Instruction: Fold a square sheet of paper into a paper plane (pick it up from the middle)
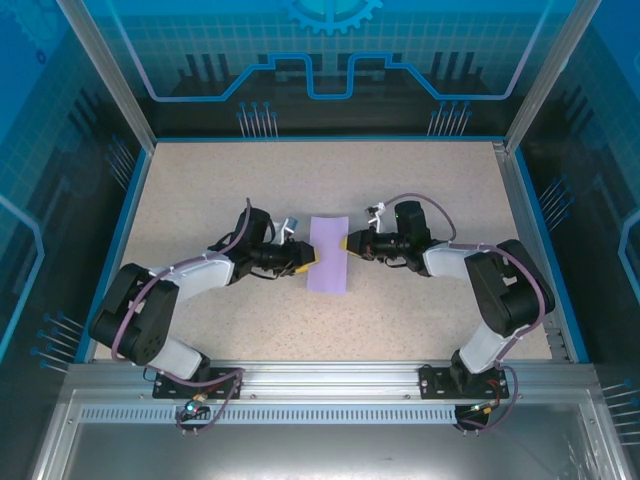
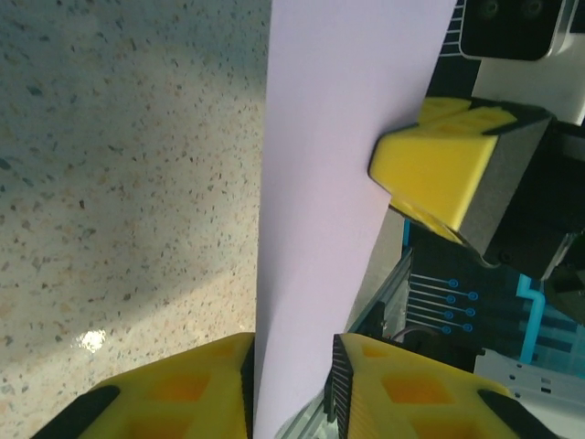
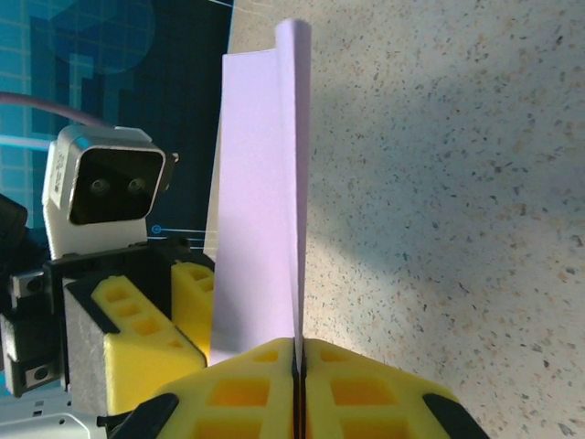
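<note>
A: Now, right gripper (image 3: 297,352)?
B: Pressed fully together on one edge of the square sheet of paper (image 1: 328,255), which is doubled over.
A: Left gripper (image 2: 292,358)?
B: Jaws narrow, opposite edge between them; clamped or not, cannot tell. Paper spans both grippers at the middle of the table (image 1: 420,190).

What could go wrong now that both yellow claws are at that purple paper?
The right gripper pinches only the edge of the sheet of paper, so a tug might make it slip or tear. The left gripper has its jaws apart around the opposite edge; if they close askew, they could crumple the thin sheet or crease it in the wrong place.
</note>
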Robot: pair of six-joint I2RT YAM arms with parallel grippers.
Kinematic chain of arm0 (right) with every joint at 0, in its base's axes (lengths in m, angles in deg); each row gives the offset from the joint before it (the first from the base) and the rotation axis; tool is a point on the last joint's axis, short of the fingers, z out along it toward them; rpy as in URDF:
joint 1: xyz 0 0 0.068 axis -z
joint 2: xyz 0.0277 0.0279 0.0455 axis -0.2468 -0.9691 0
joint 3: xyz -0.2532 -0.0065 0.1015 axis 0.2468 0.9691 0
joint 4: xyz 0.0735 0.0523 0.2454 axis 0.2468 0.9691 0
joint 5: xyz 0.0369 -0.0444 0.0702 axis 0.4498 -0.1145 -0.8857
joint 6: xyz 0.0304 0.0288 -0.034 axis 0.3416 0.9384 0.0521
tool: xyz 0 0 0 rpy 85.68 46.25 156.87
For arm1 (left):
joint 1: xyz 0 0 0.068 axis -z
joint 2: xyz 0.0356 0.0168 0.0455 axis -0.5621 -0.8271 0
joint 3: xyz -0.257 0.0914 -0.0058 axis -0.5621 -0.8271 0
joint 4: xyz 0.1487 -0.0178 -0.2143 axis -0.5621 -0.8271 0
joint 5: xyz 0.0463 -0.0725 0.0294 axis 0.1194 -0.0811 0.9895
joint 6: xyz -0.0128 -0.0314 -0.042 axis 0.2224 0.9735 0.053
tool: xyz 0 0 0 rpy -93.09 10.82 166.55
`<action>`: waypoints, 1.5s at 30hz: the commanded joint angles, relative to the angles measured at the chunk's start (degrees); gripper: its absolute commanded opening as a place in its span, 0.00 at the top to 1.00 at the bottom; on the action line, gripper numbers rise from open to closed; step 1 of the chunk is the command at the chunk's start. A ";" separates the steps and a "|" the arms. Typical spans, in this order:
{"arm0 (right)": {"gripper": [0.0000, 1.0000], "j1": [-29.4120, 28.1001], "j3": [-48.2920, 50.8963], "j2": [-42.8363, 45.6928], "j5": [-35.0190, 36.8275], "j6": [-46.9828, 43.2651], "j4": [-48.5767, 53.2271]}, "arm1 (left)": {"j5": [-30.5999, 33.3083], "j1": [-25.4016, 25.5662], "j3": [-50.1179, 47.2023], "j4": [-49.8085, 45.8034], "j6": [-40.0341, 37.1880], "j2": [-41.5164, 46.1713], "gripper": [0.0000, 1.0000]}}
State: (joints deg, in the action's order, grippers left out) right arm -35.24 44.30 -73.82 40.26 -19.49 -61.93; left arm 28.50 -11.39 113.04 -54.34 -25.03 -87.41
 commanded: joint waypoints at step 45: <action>0.91 0.73 2.06 0.10 -2.38 5.80 -8.88 | 6.74 0.41 5.72 -12.97 -11.81 -4.32 0.42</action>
State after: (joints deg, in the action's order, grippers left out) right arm -35.21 46.15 -74.19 39.32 -14.14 -69.62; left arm 34.29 -10.78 119.31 -65.08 -34.47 -91.45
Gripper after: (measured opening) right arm 0.093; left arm 0.579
